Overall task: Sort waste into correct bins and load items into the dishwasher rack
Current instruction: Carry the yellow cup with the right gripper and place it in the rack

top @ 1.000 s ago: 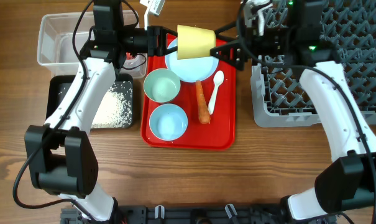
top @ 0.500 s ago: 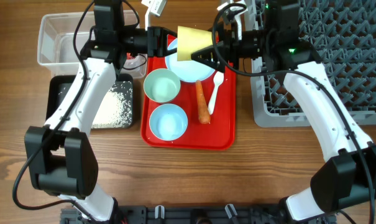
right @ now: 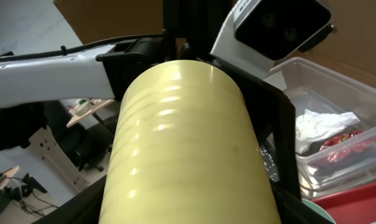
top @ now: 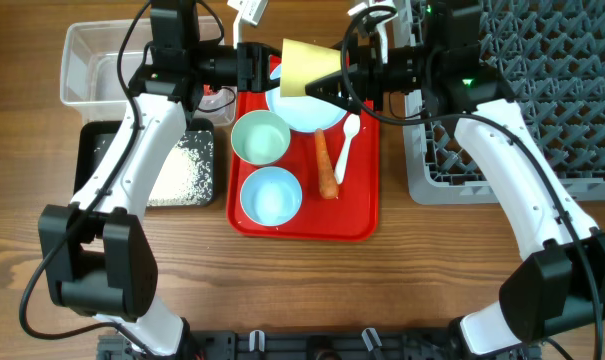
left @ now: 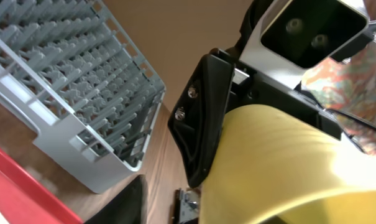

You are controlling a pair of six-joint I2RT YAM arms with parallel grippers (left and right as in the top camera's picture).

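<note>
Because the small yellow cup [right: 188,143] hangs in the air between both my arms, this step looks like a handover. My right gripper [top: 334,80] has its jaws on either side of the cup's wall and pressing it, so I judge it is grasping the cup. My left gripper [top: 254,68], at the cup's other end, is opening to let it go. To do this well, the left jaws should part fully and draw straight back, while the right squeezes lightly and carries the cup level to the grey dishwasher rack [top: 462,160].

Below, on the red tray [top: 357,215], I count one pale blue plate [top: 304,108], two bowls, mint [top: 260,137] and pale blue [top: 272,195], one carrot [top: 326,165] and one white spoon [top: 348,140]. Beyond them are two tubs. The clear tub [top: 82,45] holds one tissue [right: 327,121] and one red wrapper [right: 343,142]. The black tub [top: 92,165] holds rice [top: 187,170].
</note>
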